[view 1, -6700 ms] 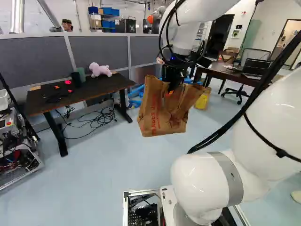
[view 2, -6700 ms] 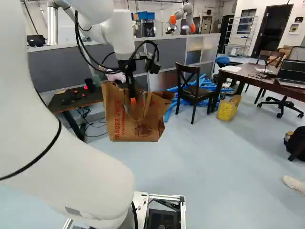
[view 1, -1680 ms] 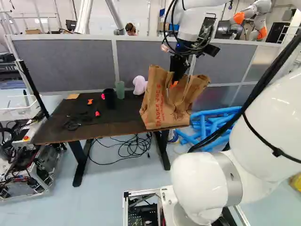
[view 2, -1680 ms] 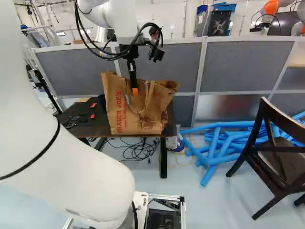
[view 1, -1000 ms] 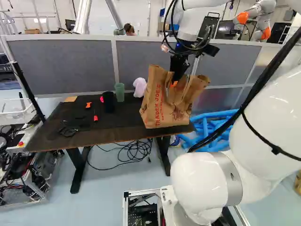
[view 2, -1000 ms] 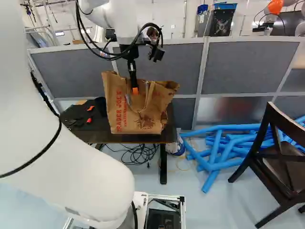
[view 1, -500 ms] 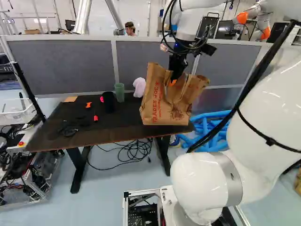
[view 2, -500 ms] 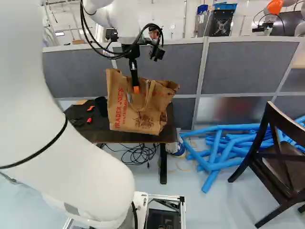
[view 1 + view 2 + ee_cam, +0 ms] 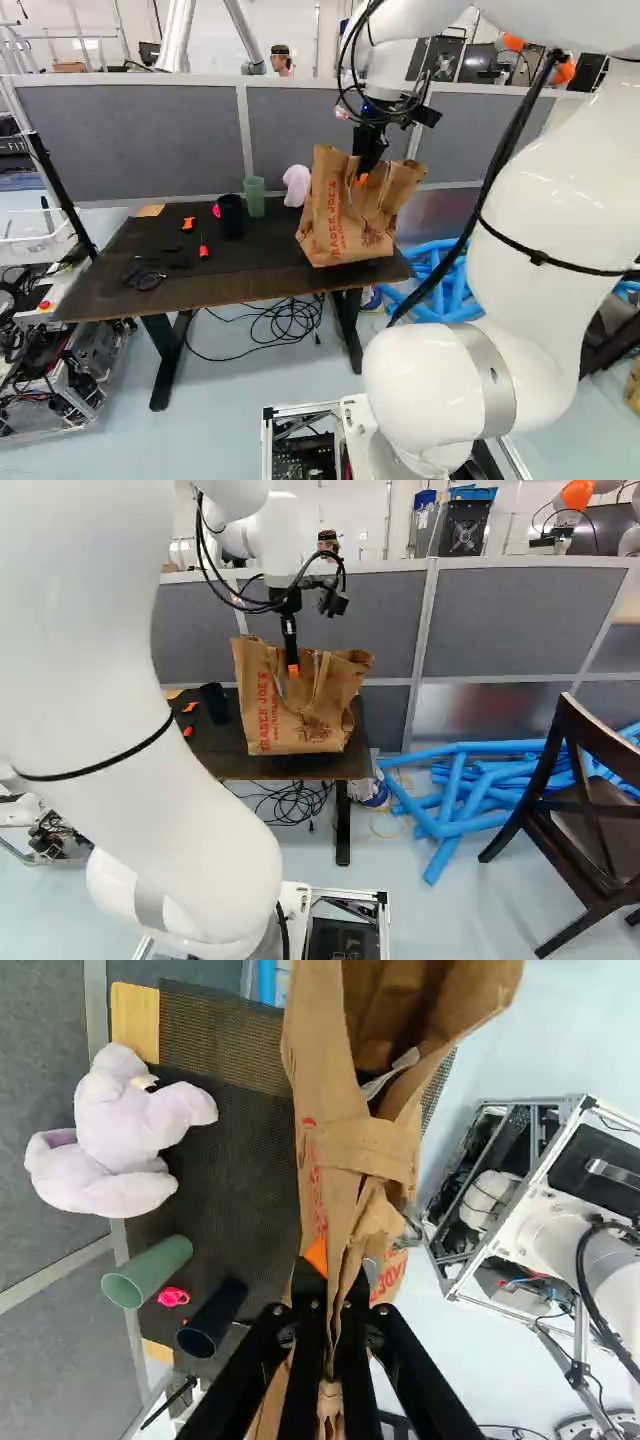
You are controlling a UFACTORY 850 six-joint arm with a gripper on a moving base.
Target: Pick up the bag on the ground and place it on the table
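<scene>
Hiding plush toy (image 9: 125, 1145), R cam only: bag (image 9: 300, 720)

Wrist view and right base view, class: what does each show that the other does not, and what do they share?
Only the wrist view: the lilac plush toy and the green cup.
Only the right base view: the dark wooden chair.
Both: the brown paper bag, the black cup and the dark table.

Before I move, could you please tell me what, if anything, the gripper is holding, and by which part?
The gripper holds the brown paper bag by bunched paper at its open top.
</scene>
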